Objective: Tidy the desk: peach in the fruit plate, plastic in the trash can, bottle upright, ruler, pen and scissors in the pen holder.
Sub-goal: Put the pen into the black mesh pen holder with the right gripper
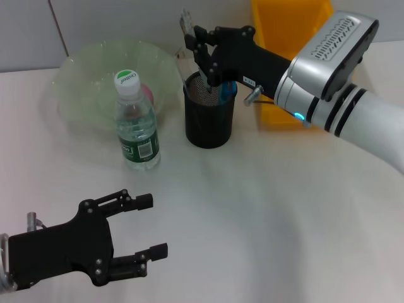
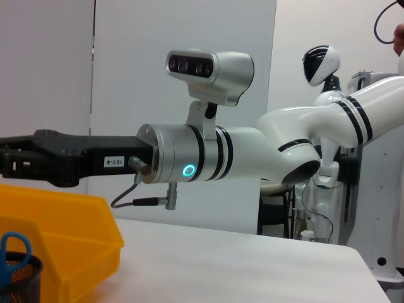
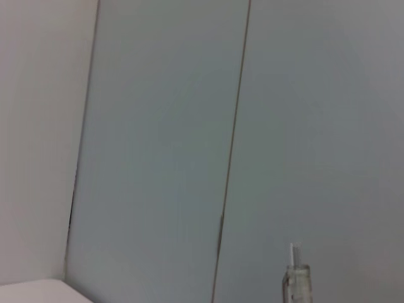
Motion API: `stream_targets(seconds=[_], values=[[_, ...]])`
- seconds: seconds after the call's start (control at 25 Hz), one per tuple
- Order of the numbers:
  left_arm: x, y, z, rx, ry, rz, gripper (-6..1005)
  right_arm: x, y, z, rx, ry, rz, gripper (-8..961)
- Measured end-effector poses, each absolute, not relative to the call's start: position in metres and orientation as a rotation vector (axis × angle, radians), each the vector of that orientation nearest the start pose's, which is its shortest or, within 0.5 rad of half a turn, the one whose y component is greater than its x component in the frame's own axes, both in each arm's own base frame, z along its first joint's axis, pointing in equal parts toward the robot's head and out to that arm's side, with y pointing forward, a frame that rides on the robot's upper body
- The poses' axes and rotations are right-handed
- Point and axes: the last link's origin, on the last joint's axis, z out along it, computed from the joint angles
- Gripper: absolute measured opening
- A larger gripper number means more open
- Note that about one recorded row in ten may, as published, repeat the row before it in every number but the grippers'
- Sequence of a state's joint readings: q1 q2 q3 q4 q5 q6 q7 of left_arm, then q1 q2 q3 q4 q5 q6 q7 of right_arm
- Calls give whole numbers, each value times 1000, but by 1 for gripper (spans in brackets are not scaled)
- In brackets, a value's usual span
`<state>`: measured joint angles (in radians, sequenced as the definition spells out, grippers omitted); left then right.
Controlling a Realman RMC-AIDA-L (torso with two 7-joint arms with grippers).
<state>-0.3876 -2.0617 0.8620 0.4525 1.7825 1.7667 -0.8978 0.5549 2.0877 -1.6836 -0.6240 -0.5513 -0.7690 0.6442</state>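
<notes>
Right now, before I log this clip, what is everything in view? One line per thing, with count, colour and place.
Table: one, white, under everything.
Fruit plate: one, clear green, far left of the table.
Peach: one, pinkish, in the fruit plate, mostly hidden behind the bottle.
Bottle: one, clear with a green label and white cap, upright in front of the fruit plate.
Pen holder: one, black mesh, centre, right of the bottle.
Scissors: one pair, blue handles, standing in the pen holder.
Ruler: one, clear, held above the pen holder.
Trash can: one, yellow, at the back, just right of the pen holder.
Left end effector: open, low over the near left of the table.
Right end effector: gripping the ruler over the pen holder.
</notes>
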Motion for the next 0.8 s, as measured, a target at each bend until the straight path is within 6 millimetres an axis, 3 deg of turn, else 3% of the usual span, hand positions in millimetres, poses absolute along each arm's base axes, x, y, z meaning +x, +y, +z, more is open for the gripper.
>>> stream_targets(seconds=[0.8], values=[[-273, 251, -25, -2797, -218, -1020, 799, 200, 380, -64, -2231, 263, 808, 293]])
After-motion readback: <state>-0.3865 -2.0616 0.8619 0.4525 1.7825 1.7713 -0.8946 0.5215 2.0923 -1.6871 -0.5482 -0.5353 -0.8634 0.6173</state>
